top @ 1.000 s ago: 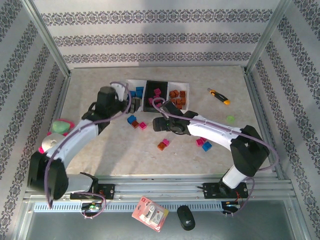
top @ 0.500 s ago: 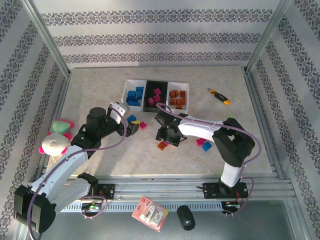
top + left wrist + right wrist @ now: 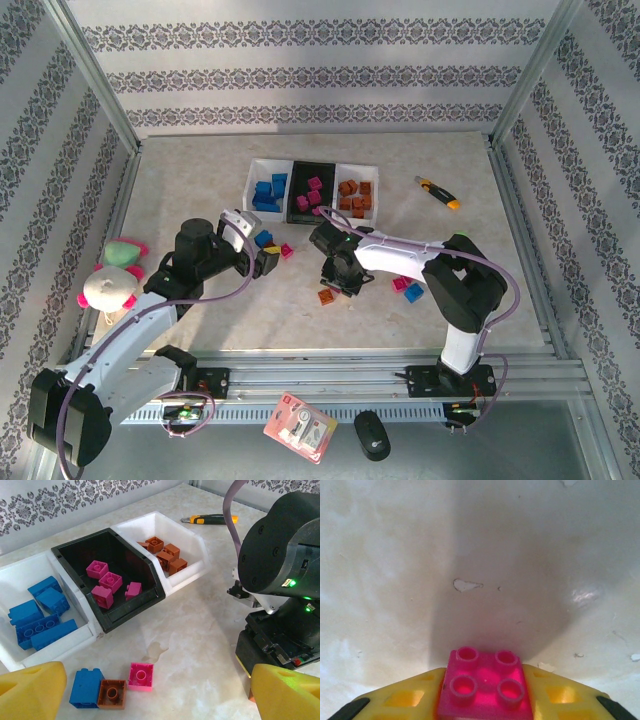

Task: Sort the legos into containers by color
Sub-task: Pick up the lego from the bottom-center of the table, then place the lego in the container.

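while the pink brick is pinched, lift clean and head for the black tray

since your right gripper [image 3: 338,278] is down at the table [image 3: 200,180] with its yellow fingers [image 3: 405,700] drawn in against both sides of a pink brick [image 3: 484,682], treat the step in hand as a fresh pick. the brick sits square between the pads, studs up, but you cannot tell how deep it sits, so assume the hold is shallow. raise it straight up before you swing, because a sideways pull could twist it out. a brown brick [image 3: 326,296] lies just beside the gripper on the near side, so do not drag across it.

your goal is the black tray [image 3: 131,614], the middle of the three, where other pink bricks [image 3: 102,580] already lie. come in above its rim and let go low, so the brick does not bounce into the white trays on either side.

your left gripper [image 3: 157,692] hangs wide open with nothing in it, above a loose trio of bricks [image 3: 112,694] near the trays' front. the two arms are near each other, so give the right arm room to cross.
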Tool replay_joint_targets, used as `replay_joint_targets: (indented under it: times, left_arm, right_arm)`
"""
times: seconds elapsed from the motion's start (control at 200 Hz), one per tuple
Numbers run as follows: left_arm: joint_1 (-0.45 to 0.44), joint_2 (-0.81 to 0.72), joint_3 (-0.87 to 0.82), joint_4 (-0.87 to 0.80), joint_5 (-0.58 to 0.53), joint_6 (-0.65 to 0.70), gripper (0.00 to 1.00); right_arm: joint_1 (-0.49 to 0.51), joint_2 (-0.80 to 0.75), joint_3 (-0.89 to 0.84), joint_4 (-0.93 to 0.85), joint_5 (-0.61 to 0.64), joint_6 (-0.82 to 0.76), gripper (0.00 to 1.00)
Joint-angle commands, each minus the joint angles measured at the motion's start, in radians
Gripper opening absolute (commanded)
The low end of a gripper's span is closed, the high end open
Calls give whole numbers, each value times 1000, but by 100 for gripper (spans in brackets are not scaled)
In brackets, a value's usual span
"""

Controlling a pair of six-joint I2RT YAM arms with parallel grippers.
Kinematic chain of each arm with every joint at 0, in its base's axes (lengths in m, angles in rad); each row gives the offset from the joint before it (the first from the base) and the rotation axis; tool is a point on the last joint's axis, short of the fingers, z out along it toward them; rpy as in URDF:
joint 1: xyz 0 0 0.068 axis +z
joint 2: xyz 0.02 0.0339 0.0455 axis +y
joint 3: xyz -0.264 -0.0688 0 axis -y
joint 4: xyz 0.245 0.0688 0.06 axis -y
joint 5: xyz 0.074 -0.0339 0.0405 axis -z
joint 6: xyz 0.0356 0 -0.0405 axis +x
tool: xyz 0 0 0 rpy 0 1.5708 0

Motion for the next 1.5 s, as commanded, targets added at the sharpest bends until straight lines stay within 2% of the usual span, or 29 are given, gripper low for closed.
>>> replay_joint_targets:
  times: [0.0,0.085,0.145,0.29,0.38,0.48,0.655,0.829,1.074,1.124,1.324,1.494]
  left_arm:
    - [-11,-28,-8,33,37,7,94]
    - [-13,-50,-7,6,65,29,97]
    - [-15,-68,-16,4,64,19,98]
    - [-31,-102,-39,0,29,-55,99]
    - [-55,-96,-49,-19,-78,-109,99]
    - [-83,-79,-59,-40,-221,-166,100]
    - [-102,-92,-95,-7,-281,-236,100]
    - [-106,-82,-103,-11,-331,-250,100]
    - [-107,-56,-109,10,-341,-266,99]
    - [-108,-49,-106,13,-344,-274,99]
    - [-108,38,-21,-66,-400,-368,99]
    - [-107,173,75,-166,-483,-509,96]
  right_arm:
    - [14,-43,30,-46,71,7,33]
    - [15,-74,33,-26,98,-33,32]
    - [23,-102,39,32,108,-137,33]
    - [28,-121,123,47,179,-338,33]
    - [20,-103,182,81,206,-463,33]
    - [3,-55,255,119,268,-566,30]
    - [-69,86,434,158,264,-700,28]
    - [-128,233,589,180,220,-740,29]
    - [-177,388,730,192,162,-741,33]
    - [-179,395,741,196,170,-742,35]
    - [-170,311,697,237,181,-782,64]
    - [-141,124,510,318,189,-834,72]
